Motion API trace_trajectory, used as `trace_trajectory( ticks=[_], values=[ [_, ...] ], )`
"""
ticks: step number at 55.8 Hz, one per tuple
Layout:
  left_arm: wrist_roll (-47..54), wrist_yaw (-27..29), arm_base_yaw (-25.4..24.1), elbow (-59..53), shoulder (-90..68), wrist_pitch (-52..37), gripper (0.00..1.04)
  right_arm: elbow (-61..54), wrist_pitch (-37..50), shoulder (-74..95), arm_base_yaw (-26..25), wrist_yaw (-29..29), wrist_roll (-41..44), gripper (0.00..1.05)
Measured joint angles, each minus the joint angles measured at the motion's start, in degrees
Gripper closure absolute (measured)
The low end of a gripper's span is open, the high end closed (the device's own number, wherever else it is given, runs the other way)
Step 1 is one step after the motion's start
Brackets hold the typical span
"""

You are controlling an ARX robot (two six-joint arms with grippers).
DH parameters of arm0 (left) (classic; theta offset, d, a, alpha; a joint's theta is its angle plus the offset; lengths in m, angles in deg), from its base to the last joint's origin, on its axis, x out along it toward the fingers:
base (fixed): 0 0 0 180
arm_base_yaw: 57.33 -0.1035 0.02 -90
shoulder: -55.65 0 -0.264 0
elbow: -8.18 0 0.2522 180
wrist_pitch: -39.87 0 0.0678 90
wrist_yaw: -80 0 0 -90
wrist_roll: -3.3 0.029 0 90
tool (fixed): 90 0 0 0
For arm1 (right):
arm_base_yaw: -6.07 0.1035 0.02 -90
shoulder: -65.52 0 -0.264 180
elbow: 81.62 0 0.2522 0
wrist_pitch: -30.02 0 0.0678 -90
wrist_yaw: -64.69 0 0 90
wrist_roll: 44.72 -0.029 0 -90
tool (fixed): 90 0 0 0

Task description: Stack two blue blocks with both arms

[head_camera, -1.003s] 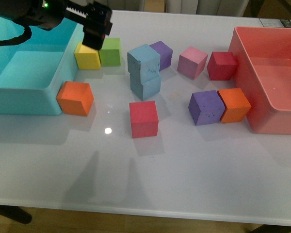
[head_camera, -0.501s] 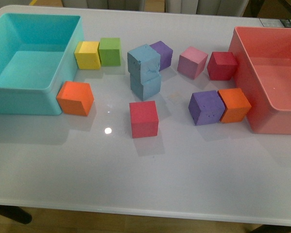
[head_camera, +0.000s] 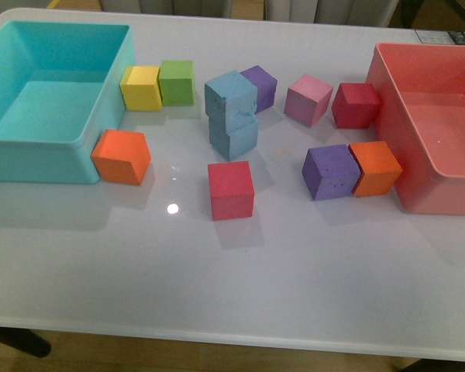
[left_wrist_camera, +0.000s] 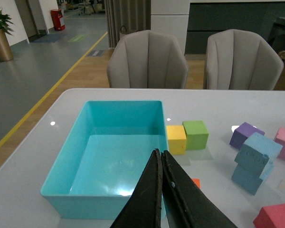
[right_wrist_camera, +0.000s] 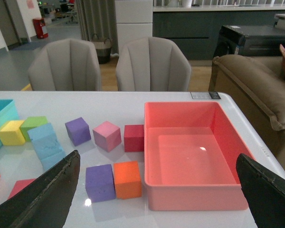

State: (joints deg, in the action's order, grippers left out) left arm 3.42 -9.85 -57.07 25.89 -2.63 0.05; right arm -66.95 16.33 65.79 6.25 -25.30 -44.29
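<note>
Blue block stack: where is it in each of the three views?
Front view: blue block stack at centre, just ahead of a purple block.
Left wrist view: stack near the right edge.
Right wrist view: stack at far left.
Shared landmark: the green block beside the yellow one.

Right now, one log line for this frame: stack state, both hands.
stack: upper blue block on lower blue block, skewed | left hand: shut, empty | right hand: open, empty | both clear of stack

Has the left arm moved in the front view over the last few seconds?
Yes. It hung over the turquoise bin near the yellow cube earlier; now it is out of that view.
</note>
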Motion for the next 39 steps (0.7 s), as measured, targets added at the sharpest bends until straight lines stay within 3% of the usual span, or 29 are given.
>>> trace_trajectory(
  ticks=[39],
  values=[
    [0.00,-0.15,0.00,-3.08,31.95,27.50,1.03,-0.02,0.00,0.00,0.00,-0.02,0.00,0.09]
  ],
)
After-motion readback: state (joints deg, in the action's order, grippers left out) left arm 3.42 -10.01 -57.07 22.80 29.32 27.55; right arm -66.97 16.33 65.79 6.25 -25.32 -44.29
